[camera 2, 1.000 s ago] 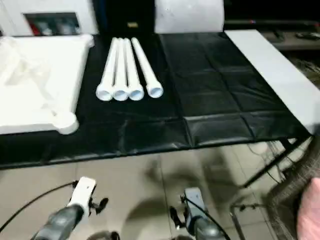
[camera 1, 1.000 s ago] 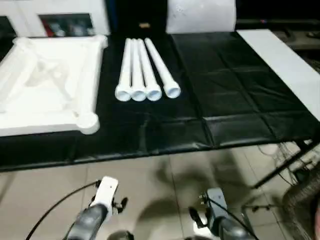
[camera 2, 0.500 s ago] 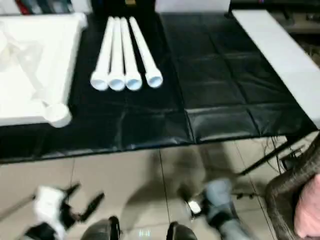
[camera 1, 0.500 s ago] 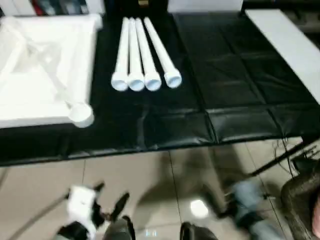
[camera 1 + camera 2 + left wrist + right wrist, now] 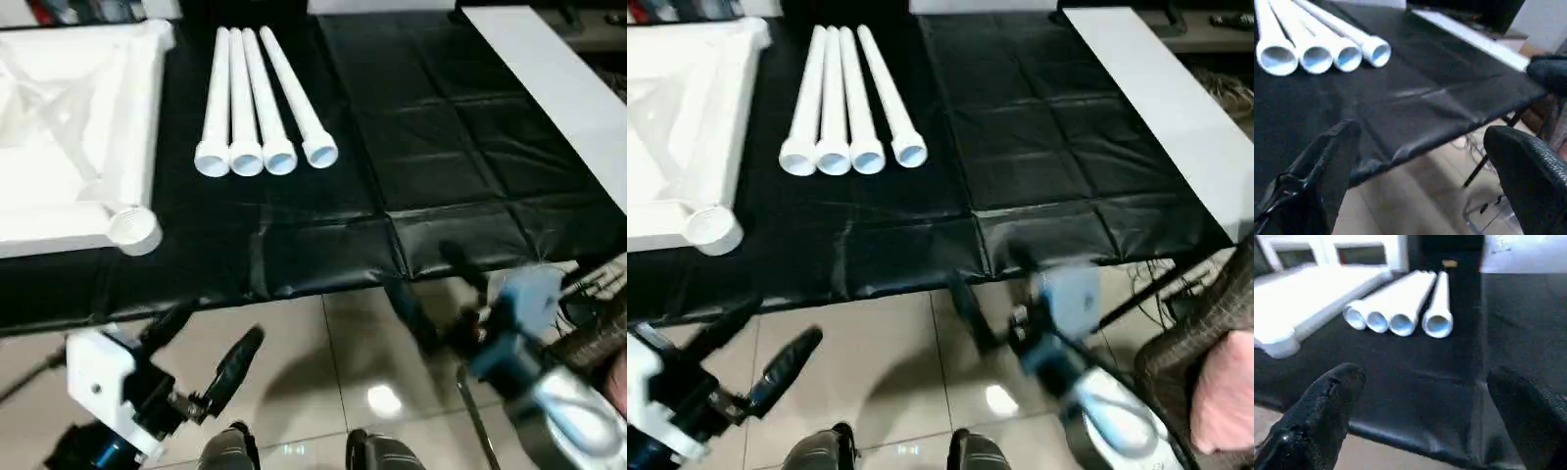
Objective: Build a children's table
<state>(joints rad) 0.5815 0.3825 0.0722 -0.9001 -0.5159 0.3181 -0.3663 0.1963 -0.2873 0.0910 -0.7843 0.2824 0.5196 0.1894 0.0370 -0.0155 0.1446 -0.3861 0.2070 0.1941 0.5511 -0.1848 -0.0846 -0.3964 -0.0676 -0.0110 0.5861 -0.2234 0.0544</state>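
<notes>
Both end effectors, left and right, were spread wide and empty below the desk edge. The four legs lay close together beside the top. A careless reach could roll them apart.

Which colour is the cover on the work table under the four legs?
Black cover, slightly glossy with creases; clearest in the left eye view.
</notes>
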